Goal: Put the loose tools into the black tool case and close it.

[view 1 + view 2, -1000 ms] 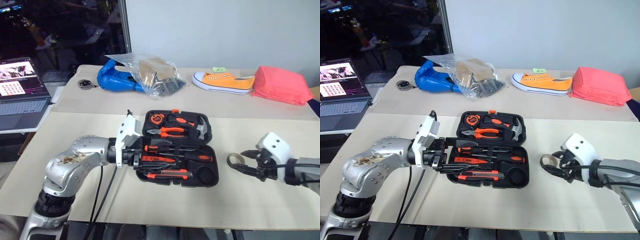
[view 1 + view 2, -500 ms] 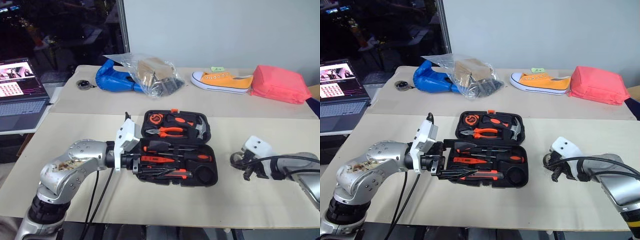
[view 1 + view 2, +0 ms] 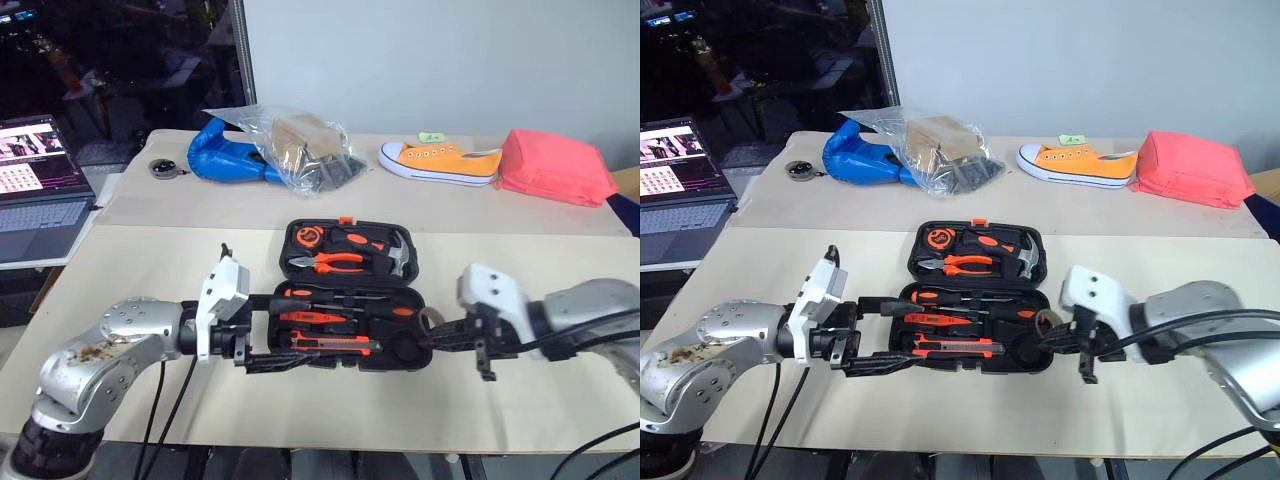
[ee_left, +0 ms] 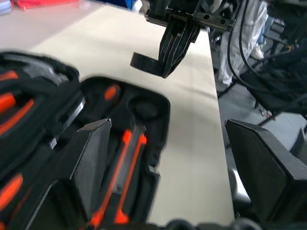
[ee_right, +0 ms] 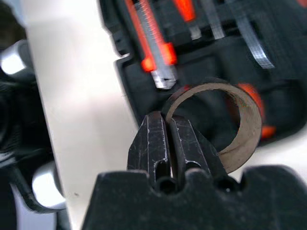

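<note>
what changed: half a second ago the right gripper (image 5: 165,120) was well off to the right of the case with the tape roll; now it is at the case's near right corner, carrying the roll.
right pincer: clenched, with the wall of the tape roll (image 5: 216,124) pinched between its fingers and the ring hanging just over the round recess.
left pincer: the left gripper (image 3: 272,332) is spread wide and grasps nothing; it has drawn back a little and sits at the near left end of the case, one finger on either side of that end.
meaning for the task: judging by the full recesses, the roll looks like the last piece to seat, and after that only the lid is left to shut.
black tool case (image 3: 283,250): mid-table, open, lid laid flat on the far side; long axis runs left to right.
loose tools: the screwdrivers (image 3: 350,296) lie in the near half, shafts along the case's long side; which way their tips point, i cannot tell.
utility knife (image 3: 335,346): in the nearest slot, also left to right, its metal end towards the round recess.
</note>
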